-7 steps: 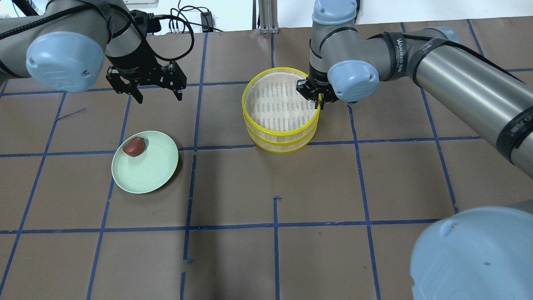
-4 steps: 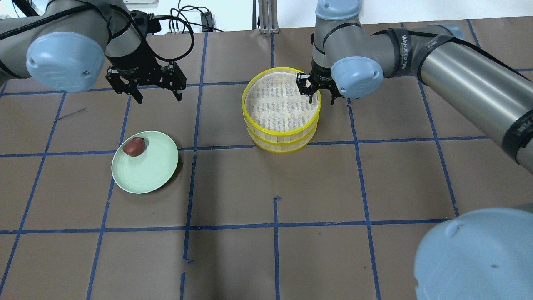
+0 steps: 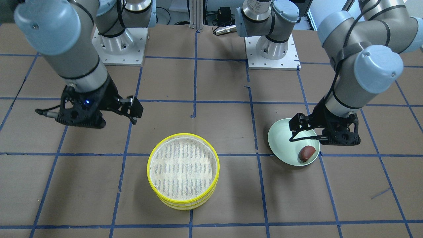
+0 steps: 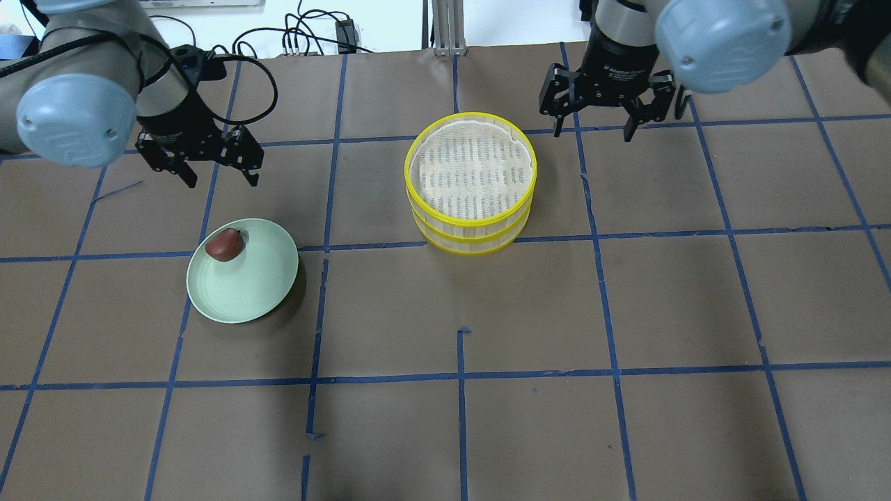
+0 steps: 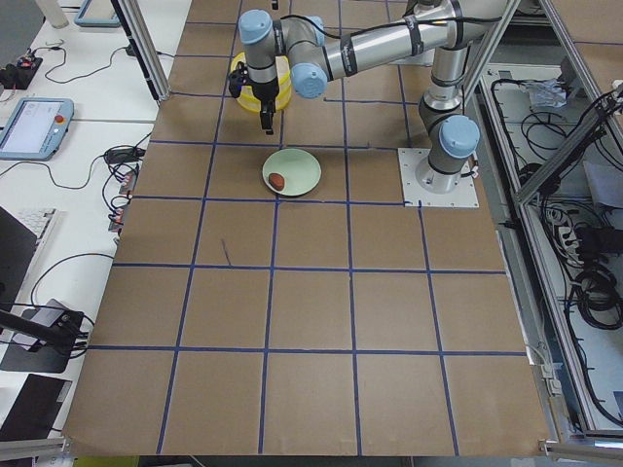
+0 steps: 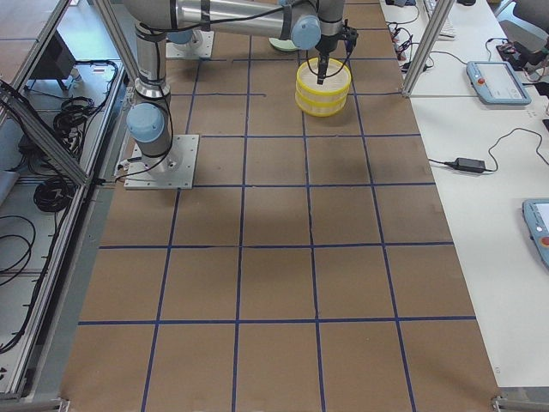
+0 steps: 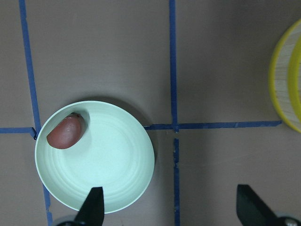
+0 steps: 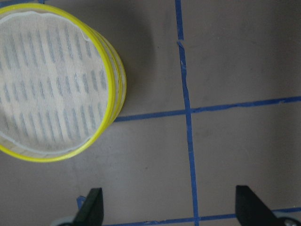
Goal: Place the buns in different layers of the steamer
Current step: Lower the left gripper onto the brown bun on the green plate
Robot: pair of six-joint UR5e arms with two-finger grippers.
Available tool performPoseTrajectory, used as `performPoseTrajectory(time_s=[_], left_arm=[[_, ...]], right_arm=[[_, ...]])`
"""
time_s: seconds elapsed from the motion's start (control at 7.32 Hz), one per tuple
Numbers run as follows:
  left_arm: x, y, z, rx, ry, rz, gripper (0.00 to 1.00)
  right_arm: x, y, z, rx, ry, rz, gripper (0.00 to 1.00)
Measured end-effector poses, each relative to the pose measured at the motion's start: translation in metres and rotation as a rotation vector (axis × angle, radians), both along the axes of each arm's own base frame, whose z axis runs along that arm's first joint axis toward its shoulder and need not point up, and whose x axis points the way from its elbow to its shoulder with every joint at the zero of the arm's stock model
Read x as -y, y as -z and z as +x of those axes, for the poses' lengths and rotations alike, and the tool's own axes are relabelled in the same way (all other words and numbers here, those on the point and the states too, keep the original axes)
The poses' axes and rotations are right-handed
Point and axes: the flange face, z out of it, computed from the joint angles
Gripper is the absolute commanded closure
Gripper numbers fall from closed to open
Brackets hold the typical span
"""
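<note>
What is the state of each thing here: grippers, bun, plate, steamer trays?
Left gripper: open, empty.
Right gripper: open, empty.
Plate: flat on the table.
Reddish-brown bun: lying on the plate, near its rim.
Steamer layers: stacked, top one empty.

Silver-grey tubular arm links (image 3: 76, 64), joints capped by rounded pale-blue covers (image 4: 76, 120), wrists clad in black housings, a blue light (image 3: 86, 102) lit on one, matte black tapered fingers (image 7: 92, 207), a black cable (image 4: 276, 82) looped above the left gripper (image 4: 221, 179), white base plates (image 3: 109, 55) fixed with screws to the desk (image 3: 211, 82).
</note>
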Motion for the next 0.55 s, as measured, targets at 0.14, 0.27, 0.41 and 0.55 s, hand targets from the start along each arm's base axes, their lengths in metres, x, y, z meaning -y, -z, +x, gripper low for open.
performPoseTrajectory(time_s=[0.14, 0.27, 0.41, 0.55], left_arm=[[-0.002, 0.017, 0.014, 0.0, 0.034, -0.009, 0.01], [-0.005, 0.03, 0.019, -0.003, 0.071, -0.004, 0.01], [-0.009, 0.038, 0.022, -0.006, 0.103, 0.003, 0.02], [-0.012, 0.045, 0.023, -0.007, 0.117, 0.012, 0.02]], right_arm=[[-0.017, -0.018, -0.006, -0.005, -0.006, 0.002, 0.0], [-0.026, -0.021, -0.01, -0.01, -0.003, 0.012, 0.0], [-0.032, -0.017, -0.013, -0.013, 0.003, 0.026, 0.0], [-0.034, -0.016, -0.016, -0.013, 0.008, 0.023, 0.0]])
